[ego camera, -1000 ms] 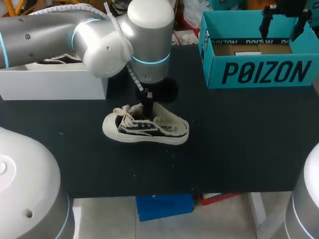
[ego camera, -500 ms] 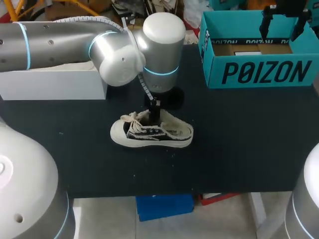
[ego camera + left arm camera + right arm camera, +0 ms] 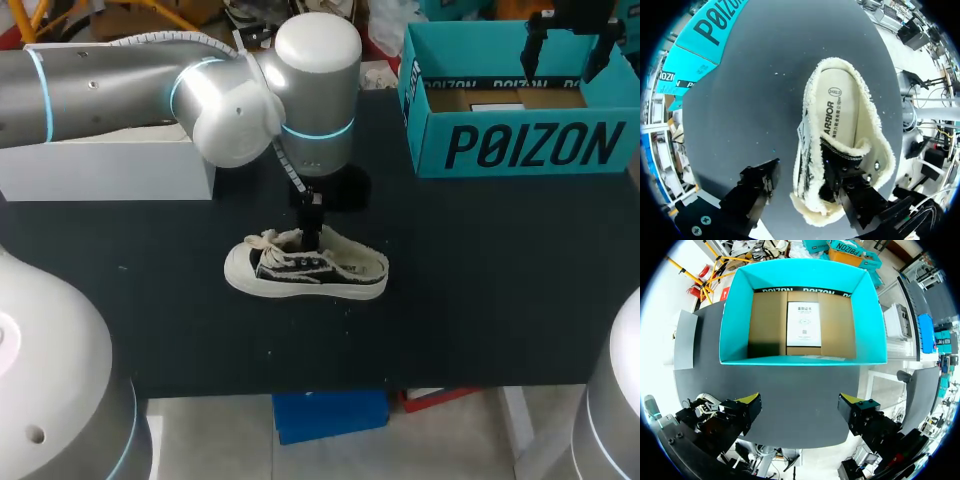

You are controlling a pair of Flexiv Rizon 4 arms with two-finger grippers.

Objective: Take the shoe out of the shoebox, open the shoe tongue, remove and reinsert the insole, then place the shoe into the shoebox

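At the middle of the black table [image 3: 480, 290], the small black canvas sneaker with cream fleecy lining [image 3: 305, 268] sits upright, outside the teal cardboard shoebox [image 3: 520, 145]. My left gripper [image 3: 805, 172] is spread across its side wall, one finger inside by the tongue. I'd pinch only the tongue and peel toward the toe slowly, so the sneaker doesn't skid; my right gripper [image 3: 799, 407] hangs wide and empty over the shoebox.

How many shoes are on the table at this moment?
1. The shoe stands on its sole mid-table, beneath the left gripper. The shoebox at the far right holds none. The left arm hides part of the white box, so another may be hidden.
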